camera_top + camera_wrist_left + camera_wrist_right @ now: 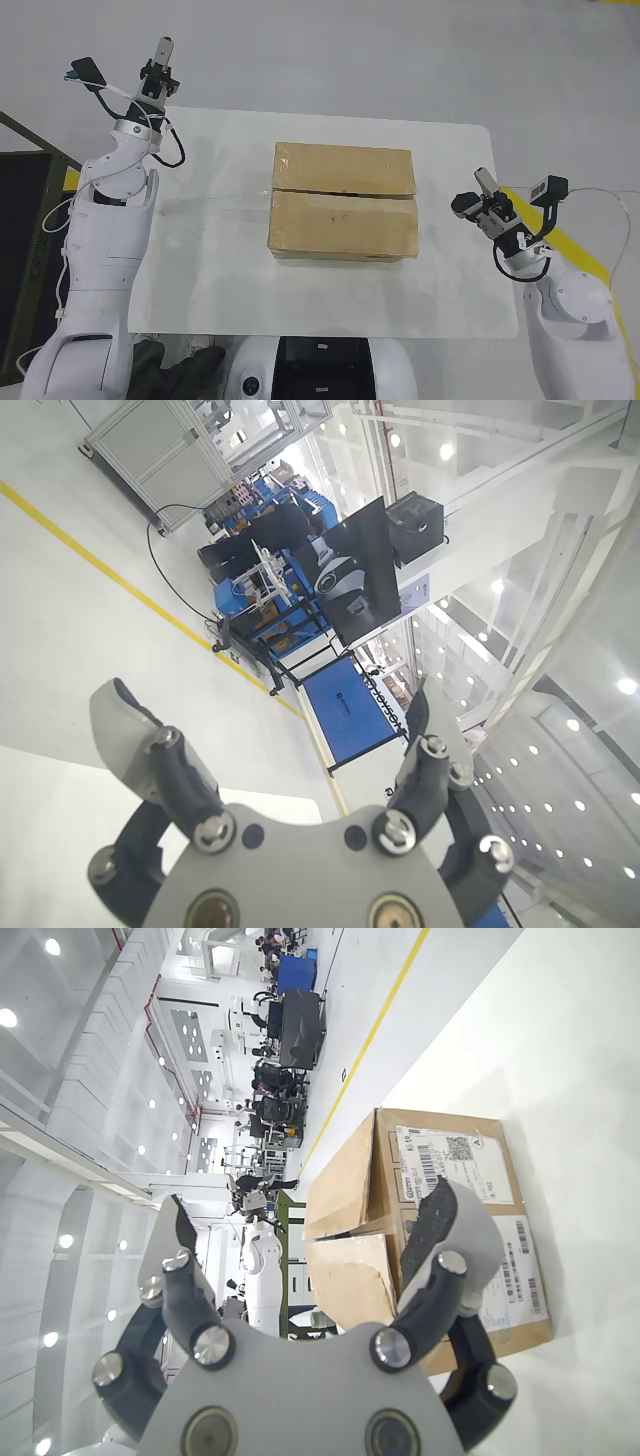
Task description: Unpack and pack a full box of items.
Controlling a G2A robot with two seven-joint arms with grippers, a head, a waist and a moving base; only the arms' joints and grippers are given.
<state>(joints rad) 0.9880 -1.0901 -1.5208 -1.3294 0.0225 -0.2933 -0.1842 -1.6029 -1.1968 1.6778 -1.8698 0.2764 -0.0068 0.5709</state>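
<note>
My left pincer (160, 62) and right pincer (476, 197) hang open, empty, at the tabletop's (200, 260) far-left corner and right edge, giving the shut box (343, 200) room.

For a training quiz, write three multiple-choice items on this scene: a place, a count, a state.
1. Where does the cardboard box stand? A) mid-table B) table's far left corner C) on the floor
2. How many boxes are on the table? A) three B) one C) two
3. How are the box's top flaps? A) folded shut B) standing open C) torn off
Key: 1 A, it sits central in the top view; 2 B, a single box; 3 A, the flaps meet along a seam.
</note>
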